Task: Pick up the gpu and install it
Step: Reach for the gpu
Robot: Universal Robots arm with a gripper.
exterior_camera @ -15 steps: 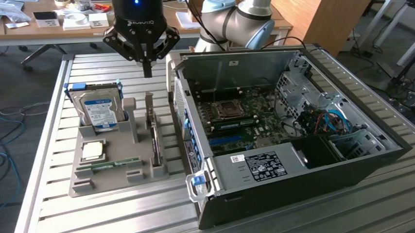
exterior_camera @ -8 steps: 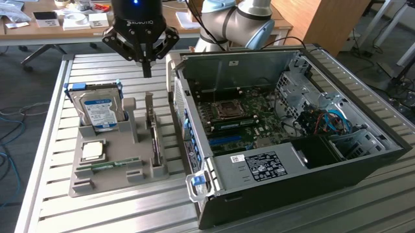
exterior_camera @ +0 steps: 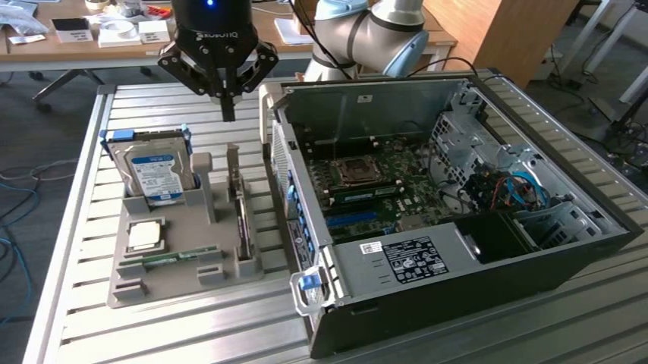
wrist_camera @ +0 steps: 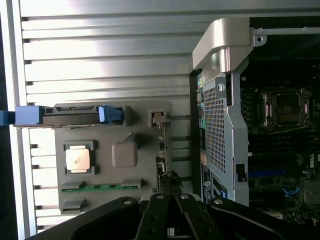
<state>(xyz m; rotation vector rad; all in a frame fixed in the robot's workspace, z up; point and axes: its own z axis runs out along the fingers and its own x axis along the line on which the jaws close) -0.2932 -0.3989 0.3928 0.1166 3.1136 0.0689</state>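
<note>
Over the slatted metal tabletop [exterior_camera: 152, 106]: the black gripper [exterior_camera: 228, 115] of the arm hangs with its tips pointing down. It is above the end of the holder where the hard drive stands and touches nothing.
Fingers: the two dark fingers [wrist_camera: 156, 215] are pressed together to a narrow point, with nothing held between them.
Gpu: the thin black rectangular gpu [exterior_camera: 242, 220] stands on its long edge in a slot of the holder, along the holder's edge that is next to the computer case. From the wrist it looks like a thin dark strip [wrist_camera: 161, 170].
Bracket: the pale metal bracket [wrist_camera: 158, 119] is at the card's end nearer the hard drive.
Holder: the flat grey plastic holder [exterior_camera: 136, 292] lies on the tabletop, just beside the case on the exterior view's left.
Hard drive: the silver hard drive [exterior_camera: 157, 174] with a blue label stands upright at one end of the holder.
Processor chip: the square silver processor chip [exterior_camera: 145, 233] lies flat in the holder's middle.
Memory stick: the slim green memory stick [exterior_camera: 172, 256] lies near the holder's opposite end.
Computer case: the black open computer case [exterior_camera: 567, 262] lies on its side with the motherboard facing up.
</note>
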